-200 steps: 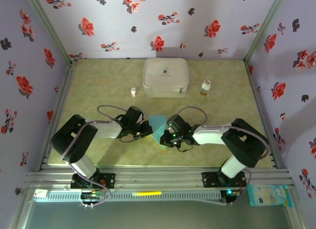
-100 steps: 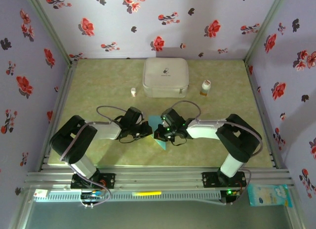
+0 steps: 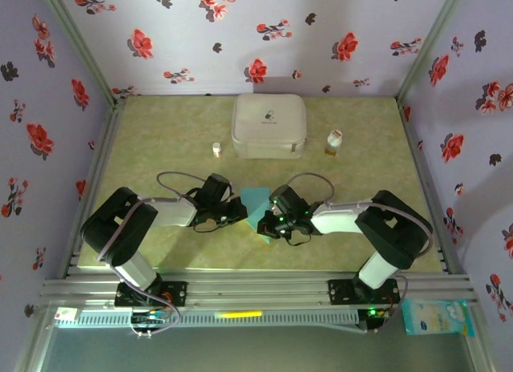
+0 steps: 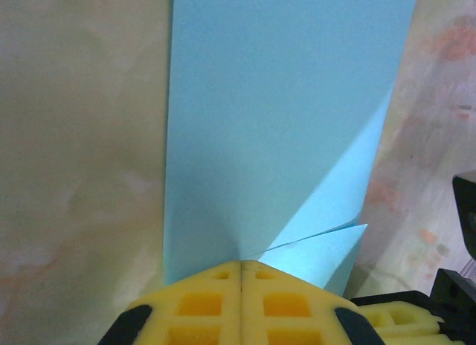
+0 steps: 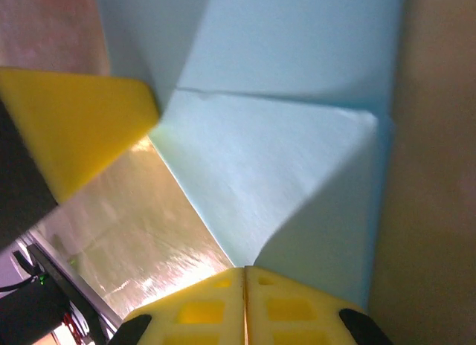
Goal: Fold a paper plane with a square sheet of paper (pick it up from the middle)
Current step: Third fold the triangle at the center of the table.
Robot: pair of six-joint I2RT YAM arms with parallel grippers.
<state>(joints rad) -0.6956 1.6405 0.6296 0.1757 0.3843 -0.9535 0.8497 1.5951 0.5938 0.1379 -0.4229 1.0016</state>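
**Soft light above, glare at one wrist**

Even, diffuse light from above fills the top view, with faint shadows on the bench (image 3: 160,139) and slightly soft, grainy detail. From the left wrist, the paper (image 4: 282,122) is mostly shaded, brightly lit at the lower right. From the right wrist, glare streaks the bench lower left and the paper's upper folds lie dim.

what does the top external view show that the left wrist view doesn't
From the top external: the wider scene, with the white case at the back, a small bottle to its right, a smaller vial to its left, and both arms at full length. From the left wrist: fold detail, a diagonal crease and a small flap right by the shut left pincer. Shared: the blue paper, the table and that pincer.
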